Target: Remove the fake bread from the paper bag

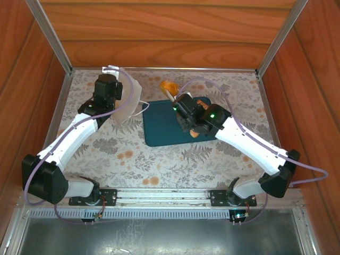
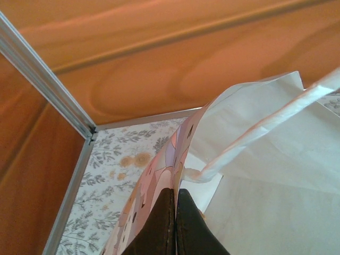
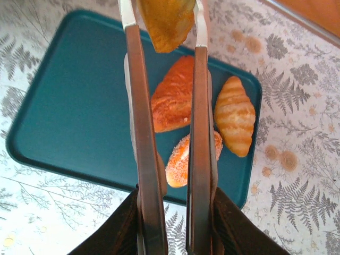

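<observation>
The white paper bag [image 1: 129, 102] stands at the back left, its mouth toward the tray. My left gripper [image 2: 175, 204] is shut on the bag's printed wall [image 2: 159, 175], with the white inside [image 2: 265, 175] and a loop handle [image 2: 255, 139] to the right. My right gripper [image 3: 162, 13] is shut on a golden piece of fake bread [image 3: 164, 21], held in the air above the tray's far edge [image 1: 168, 86]. Three more pieces lie on the tray: an orange croissant [image 3: 172, 98], a sugared roll [image 3: 179, 162] and a striped roll [image 3: 235, 114].
The dark teal tray [image 1: 159, 127] lies mid-table, right of the bag. Wooden walls [image 1: 159, 32] with metal corner posts [image 1: 50, 34] close in the back and sides. The floral tablecloth [image 1: 133, 159] covers the surface in front of the tray.
</observation>
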`<move>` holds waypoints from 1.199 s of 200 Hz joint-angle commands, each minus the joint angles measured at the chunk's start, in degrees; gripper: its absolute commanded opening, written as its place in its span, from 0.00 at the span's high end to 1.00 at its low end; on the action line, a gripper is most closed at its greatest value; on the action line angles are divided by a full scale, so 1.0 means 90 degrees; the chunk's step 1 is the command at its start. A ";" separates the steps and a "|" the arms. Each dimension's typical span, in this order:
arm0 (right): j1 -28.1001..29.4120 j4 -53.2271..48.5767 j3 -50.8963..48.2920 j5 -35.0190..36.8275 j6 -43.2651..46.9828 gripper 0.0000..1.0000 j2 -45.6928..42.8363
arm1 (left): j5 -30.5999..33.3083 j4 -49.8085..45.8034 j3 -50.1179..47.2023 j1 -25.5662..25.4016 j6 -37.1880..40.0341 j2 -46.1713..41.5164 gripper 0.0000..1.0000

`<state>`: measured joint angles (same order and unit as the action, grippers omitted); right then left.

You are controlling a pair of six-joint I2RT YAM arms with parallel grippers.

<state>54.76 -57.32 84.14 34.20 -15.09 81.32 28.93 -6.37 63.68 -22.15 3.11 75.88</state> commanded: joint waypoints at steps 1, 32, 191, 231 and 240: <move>0.0069 0.0464 -0.0066 0.0146 -0.0001 1.00 0.0066 | 0.0186 -0.0081 -0.0062 0.0146 0.0074 -0.0283 1.00; 0.0120 0.0528 -0.0188 0.0087 -0.0044 1.00 0.0310 | 0.0175 -0.0121 -0.0064 0.0280 0.0074 -0.0354 1.00; 0.0570 0.0039 0.0158 0.0784 -0.0222 0.92 0.1827 | -0.0100 -0.0026 -0.0112 0.0300 -0.0105 -0.0322 1.00; 0.0691 -0.0152 0.0259 0.0714 -0.0330 0.83 0.1931 | -0.0113 -0.0033 -0.0113 0.0294 -0.0112 -0.0345 1.00; 0.0706 -0.0187 0.0280 0.0690 -0.0342 0.81 0.1925 | -0.0113 -0.0033 -0.0104 0.0300 -0.0117 -0.0346 1.00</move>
<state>60.16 -57.04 84.71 39.44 -16.25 98.45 28.21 -7.35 62.94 -19.81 2.94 73.76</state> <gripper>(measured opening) 0.317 0.049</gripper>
